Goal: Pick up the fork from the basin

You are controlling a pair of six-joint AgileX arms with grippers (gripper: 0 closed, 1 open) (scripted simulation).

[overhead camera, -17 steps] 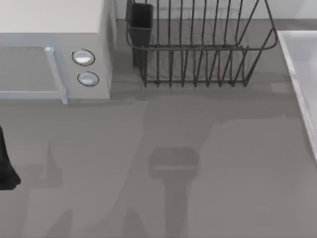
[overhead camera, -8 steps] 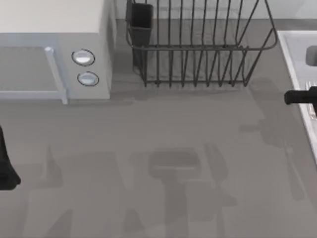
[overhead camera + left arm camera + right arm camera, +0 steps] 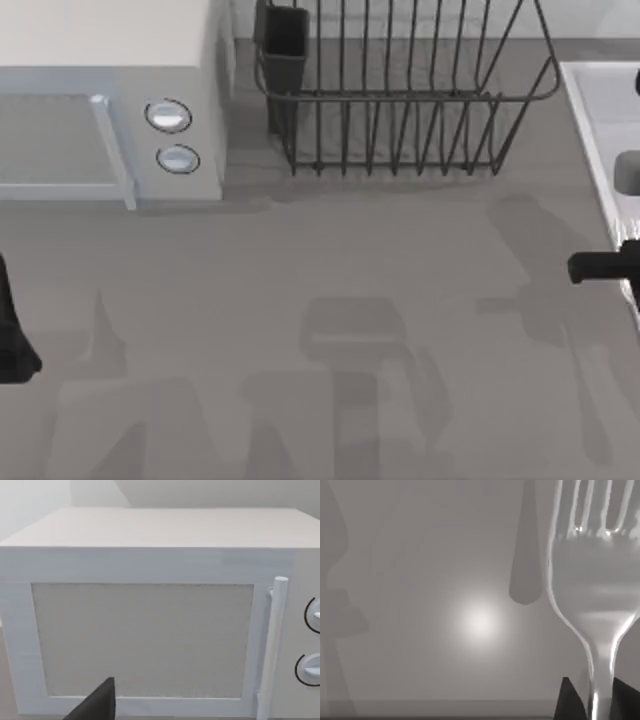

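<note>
The shiny silver fork point(image 3: 592, 580) fills the right side of the right wrist view, tines pointing away, its thin handle running down between two dark fingertips point(image 3: 567, 702). My right gripper point(image 3: 594, 707) is shut on that handle, with the grey tabletop behind it. From above, my right gripper point(image 3: 600, 266) juts in at the table's right edge, over the whitish rim of the basin point(image 3: 582, 110). My left arm point(image 3: 10, 330) is parked at the left edge.
A white microwave point(image 3: 100, 100) with two round knobs stands at the back left and faces the left wrist camera point(image 3: 150, 630). A dark wire dish rack point(image 3: 400, 100) with a dark cup holder point(image 3: 285, 50) sits at the back centre.
My right gripper came into the top view at the right edge and then moved toward the table's front along the basin rim. Its shadow shifted with it. The left arm stayed still.
</note>
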